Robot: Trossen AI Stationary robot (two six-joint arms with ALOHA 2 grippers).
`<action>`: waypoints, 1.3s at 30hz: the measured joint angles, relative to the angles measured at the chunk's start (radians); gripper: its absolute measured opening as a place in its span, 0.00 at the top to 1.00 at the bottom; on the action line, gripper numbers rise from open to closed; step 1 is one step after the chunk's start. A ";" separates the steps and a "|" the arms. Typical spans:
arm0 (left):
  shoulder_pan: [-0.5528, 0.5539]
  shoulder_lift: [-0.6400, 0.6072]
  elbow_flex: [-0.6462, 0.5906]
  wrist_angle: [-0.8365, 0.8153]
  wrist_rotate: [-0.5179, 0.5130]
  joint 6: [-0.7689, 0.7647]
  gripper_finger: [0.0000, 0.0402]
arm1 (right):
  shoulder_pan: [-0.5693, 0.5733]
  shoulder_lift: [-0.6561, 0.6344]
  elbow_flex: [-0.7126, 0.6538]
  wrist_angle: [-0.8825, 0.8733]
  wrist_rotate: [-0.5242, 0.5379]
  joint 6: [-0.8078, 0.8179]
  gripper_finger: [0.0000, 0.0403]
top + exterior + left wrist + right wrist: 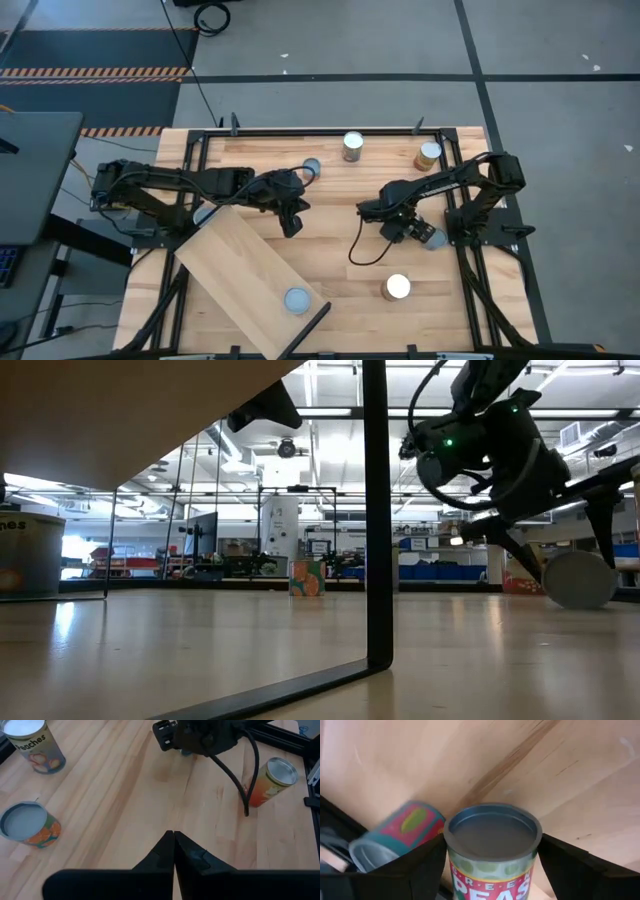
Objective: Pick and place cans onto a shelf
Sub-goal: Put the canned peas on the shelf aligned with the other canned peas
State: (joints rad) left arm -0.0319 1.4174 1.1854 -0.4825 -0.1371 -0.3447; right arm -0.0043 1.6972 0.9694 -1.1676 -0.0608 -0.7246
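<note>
Green peas can (492, 852), grey-blue top, upright axis, sits between the right tool's (492, 870) fingers, gripped, at the surface's right side; right arm nearest. Shelf (240, 265) lies well apart toward the left, diagonal, one can (297, 299) on it. Left tool (173, 851) closed, empty, mid-surface.

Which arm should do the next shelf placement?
Right. The right gripper already holds the green peas can between its fingers; the left gripper is shut and empty beside the shelf.
</note>
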 joint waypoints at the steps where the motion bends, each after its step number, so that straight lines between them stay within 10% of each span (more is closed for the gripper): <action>1: 0.000 0.000 0.000 -0.004 0.000 0.000 0.97 | -0.004 0.000 -0.001 0.006 -0.011 0.023 0.22; 10: 0.000 0.000 0.000 -0.011 0.000 0.000 0.97 | -0.026 0.008 -0.009 0.071 -0.009 0.097 0.07; 39: 0.003 0.000 0.000 -0.020 0.000 0.014 0.97 | 0.007 -0.217 -0.267 0.202 -0.061 0.329 0.09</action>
State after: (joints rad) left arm -0.0292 1.4178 1.1854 -0.5022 -0.1375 -0.3309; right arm 0.0031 1.4799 0.7026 -0.9653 -0.1219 -0.3955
